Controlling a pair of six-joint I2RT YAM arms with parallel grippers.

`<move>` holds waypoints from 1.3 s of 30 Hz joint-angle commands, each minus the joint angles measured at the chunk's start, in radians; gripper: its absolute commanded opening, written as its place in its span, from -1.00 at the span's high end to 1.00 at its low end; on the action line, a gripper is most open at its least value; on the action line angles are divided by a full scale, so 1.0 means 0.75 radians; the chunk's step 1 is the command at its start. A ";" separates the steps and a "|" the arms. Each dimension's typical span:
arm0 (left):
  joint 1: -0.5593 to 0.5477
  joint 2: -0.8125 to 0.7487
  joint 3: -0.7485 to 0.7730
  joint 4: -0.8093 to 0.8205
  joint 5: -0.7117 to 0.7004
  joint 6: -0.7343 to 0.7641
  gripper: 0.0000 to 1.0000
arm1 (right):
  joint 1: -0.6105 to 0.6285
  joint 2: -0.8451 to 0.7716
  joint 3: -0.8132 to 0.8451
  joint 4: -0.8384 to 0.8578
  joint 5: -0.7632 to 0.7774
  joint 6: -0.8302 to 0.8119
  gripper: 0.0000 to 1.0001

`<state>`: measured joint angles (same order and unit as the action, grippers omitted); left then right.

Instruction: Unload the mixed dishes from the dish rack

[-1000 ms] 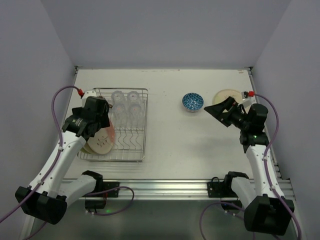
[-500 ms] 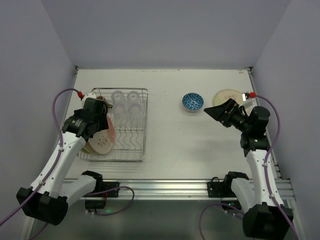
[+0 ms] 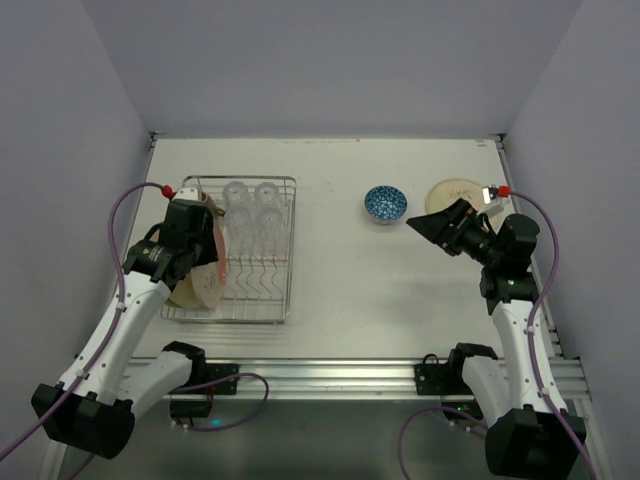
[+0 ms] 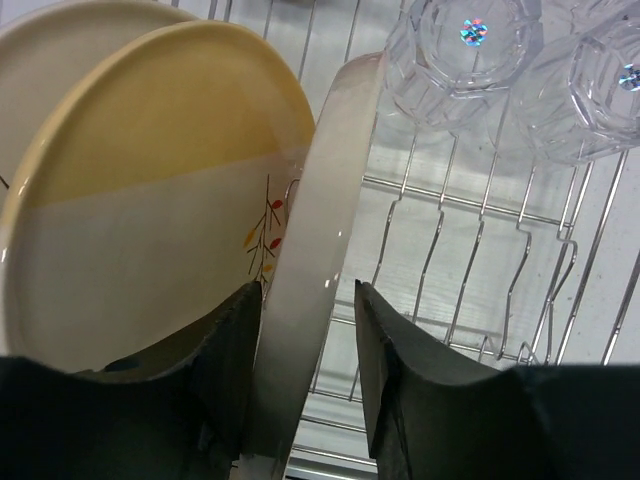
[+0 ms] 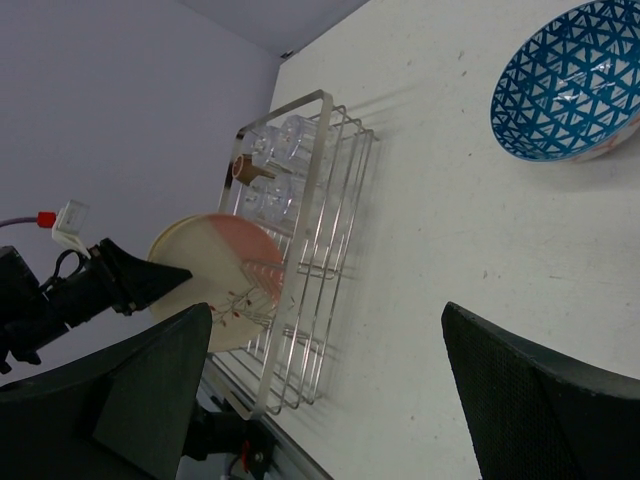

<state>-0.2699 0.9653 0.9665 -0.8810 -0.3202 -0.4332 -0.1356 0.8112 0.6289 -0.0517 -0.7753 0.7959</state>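
My left end effector (image 4: 305, 300) straddled the smooth rim of a round cream plate (image 4: 325, 180) standing on edge in the wire dish rack (image 4: 470, 250) by the desk's (image 3: 400, 290) left edge. I couldn't tell whether it clamped. The right end effector (image 3: 428, 222) gaped wide near the glossy blue-patterned bowl (image 3: 385, 203).

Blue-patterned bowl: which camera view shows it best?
Right wrist view: the blue-patterned bowl is large with a clear pattern, though clipped at the frame edge. Top external shows the bowl whole but small. Left wrist misses it.

Top wide, left wrist close; dish rack (image 3: 291, 250) shared.
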 commanded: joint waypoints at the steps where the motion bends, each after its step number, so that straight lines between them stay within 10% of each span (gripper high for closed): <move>1: 0.002 -0.007 -0.010 0.089 0.092 0.021 0.13 | 0.003 -0.020 -0.004 0.048 -0.036 0.025 -0.98; 14: 0.000 0.001 0.125 0.121 0.126 0.156 1.00 | 0.005 -0.006 -0.029 0.116 -0.052 0.078 -0.97; 39: 0.000 -0.158 0.266 0.174 -0.013 0.138 1.00 | 0.005 -0.006 -0.053 0.161 -0.052 0.137 -0.96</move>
<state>-0.2695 0.8795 1.0908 -0.8783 -0.3214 -0.3038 -0.1356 0.8112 0.5938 0.0250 -0.7822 0.8787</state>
